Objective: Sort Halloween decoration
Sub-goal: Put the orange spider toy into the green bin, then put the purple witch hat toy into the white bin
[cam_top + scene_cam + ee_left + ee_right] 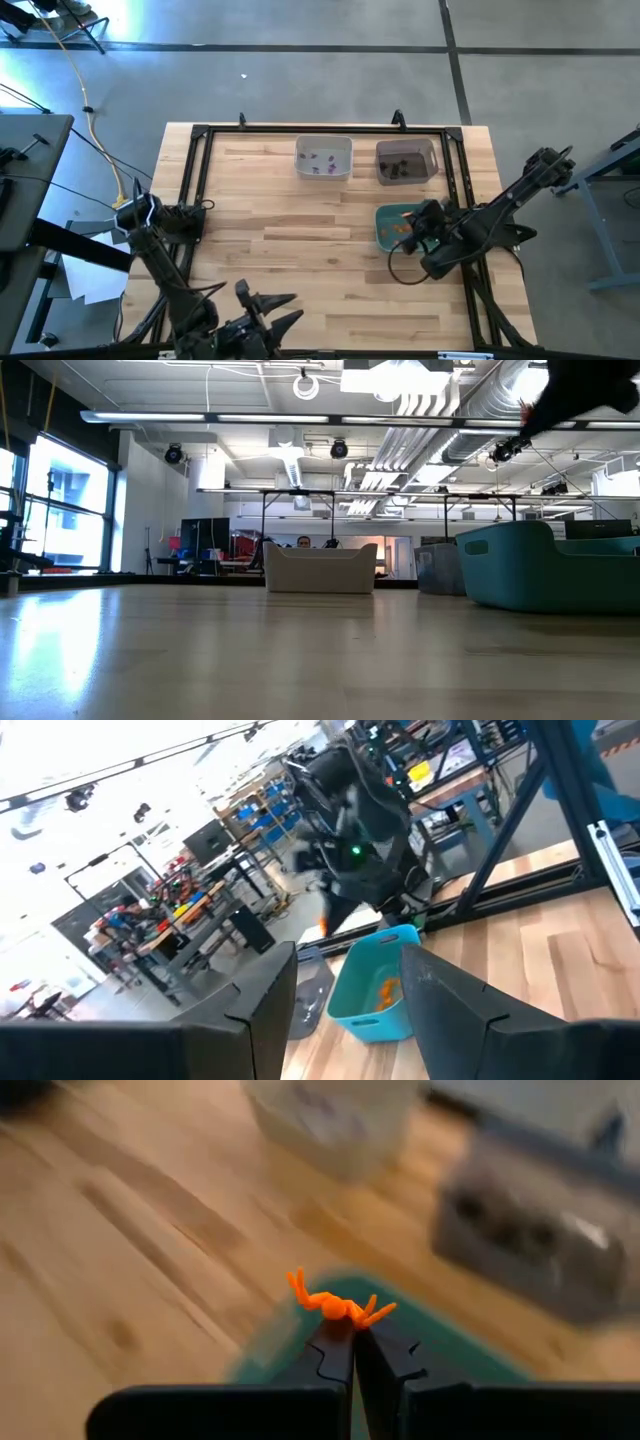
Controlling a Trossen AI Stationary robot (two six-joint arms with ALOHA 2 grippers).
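Note:
My right gripper is shut on an orange spider-like trinket of the Halloween decoration, above the teal bin at the table's right. More orange trinkets lie inside that bin. The white bin at the far edge holds purple trinkets. The grey bin beside it holds dark ones. My left gripper stands open near the table's near edge, pointing level toward the teal bin, with nothing between its fingers. My right gripper pinches the orange trinket by its middle between the free ends of its two fingers. The fingers slant downward from the table's right side. The trinket's legs stick out on both sides, and it is lifted clear above the teal bin.
A black metal frame runs around the wooden table top. Bare wood lies between the bins and the near edge. In the low view the white bin and the teal bin stand on the table, with a workshop room behind.

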